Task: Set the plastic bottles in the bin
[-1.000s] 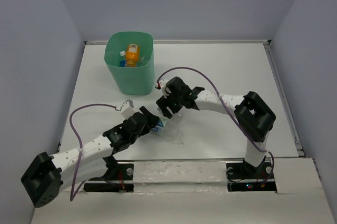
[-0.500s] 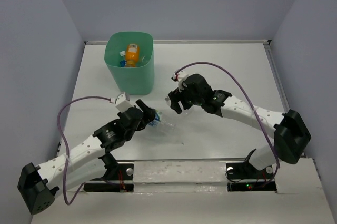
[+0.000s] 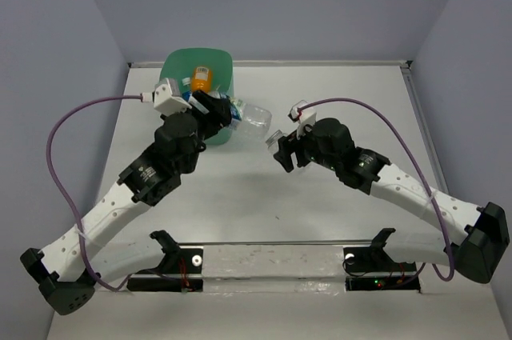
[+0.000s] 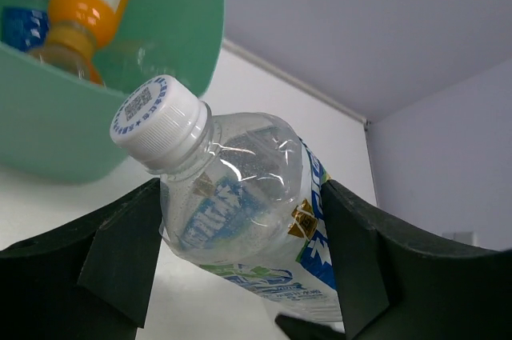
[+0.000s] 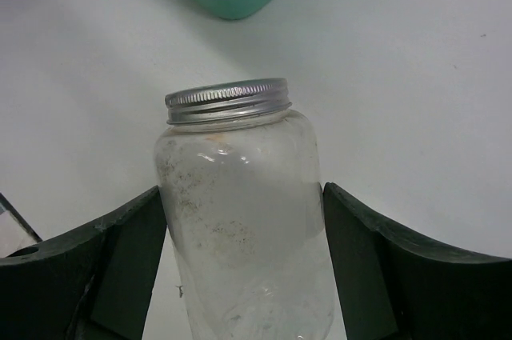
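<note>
Blue-white-labelled clear bottle (image 4: 240, 196), print unreadable, code on white cap (image 4: 156, 120), clamped in left gripper (image 4: 240, 256) near bin (image 4: 48, 140); right gripper (image 5: 244, 276) clamped on unlabelled metal-lidded jar (image 5: 240, 196).

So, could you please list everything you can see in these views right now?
bin: one, mint green, far left of the table
orange bottle: one, orange, inside the bin
blue-labelled bottle: one, white cap, inside the bin
clear bottle: one, blue-white label, white cap, held by the bin's rim
jar: one, clear, silver lid, held mid-table
table: one, white
cables: two, purple, one per arm
left gripper: black, shut on the clear bottle
right gripper: black, shut on the jar
</note>
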Motion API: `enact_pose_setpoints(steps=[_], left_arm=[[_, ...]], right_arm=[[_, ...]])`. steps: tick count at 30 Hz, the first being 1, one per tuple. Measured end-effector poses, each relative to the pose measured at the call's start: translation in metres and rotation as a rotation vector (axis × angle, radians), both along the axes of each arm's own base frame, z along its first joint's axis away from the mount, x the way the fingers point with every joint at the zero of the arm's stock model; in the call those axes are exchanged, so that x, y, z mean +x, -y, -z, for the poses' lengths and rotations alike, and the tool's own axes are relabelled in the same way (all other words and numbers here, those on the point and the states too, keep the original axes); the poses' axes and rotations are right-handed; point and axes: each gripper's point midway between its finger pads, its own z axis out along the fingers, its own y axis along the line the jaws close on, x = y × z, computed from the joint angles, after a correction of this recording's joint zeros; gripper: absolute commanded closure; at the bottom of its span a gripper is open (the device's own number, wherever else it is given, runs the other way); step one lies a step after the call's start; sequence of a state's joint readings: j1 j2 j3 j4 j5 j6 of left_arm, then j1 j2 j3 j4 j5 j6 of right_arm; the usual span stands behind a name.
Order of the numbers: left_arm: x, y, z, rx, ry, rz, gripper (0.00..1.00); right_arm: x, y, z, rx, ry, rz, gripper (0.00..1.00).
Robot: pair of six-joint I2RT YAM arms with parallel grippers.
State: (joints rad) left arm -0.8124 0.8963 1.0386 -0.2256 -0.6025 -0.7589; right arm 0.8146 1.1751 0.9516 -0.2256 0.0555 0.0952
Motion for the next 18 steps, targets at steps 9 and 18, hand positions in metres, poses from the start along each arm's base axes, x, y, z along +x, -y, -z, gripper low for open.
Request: enact_pose_setpoints(steps=[9,18], left_arm=[[0.084,-0.084,-0.084,0.103,0.142,-0.313,0.5],[0.153,-0.129,-0.043,0.279,0.028,-0.455,0.49]], right_arm=[[-0.006,0.006,-0.01,0.036,0.011,0.003,0.83],[-0.011,0.006,-0.02,0.067,0.022,-0.011,0.83]])
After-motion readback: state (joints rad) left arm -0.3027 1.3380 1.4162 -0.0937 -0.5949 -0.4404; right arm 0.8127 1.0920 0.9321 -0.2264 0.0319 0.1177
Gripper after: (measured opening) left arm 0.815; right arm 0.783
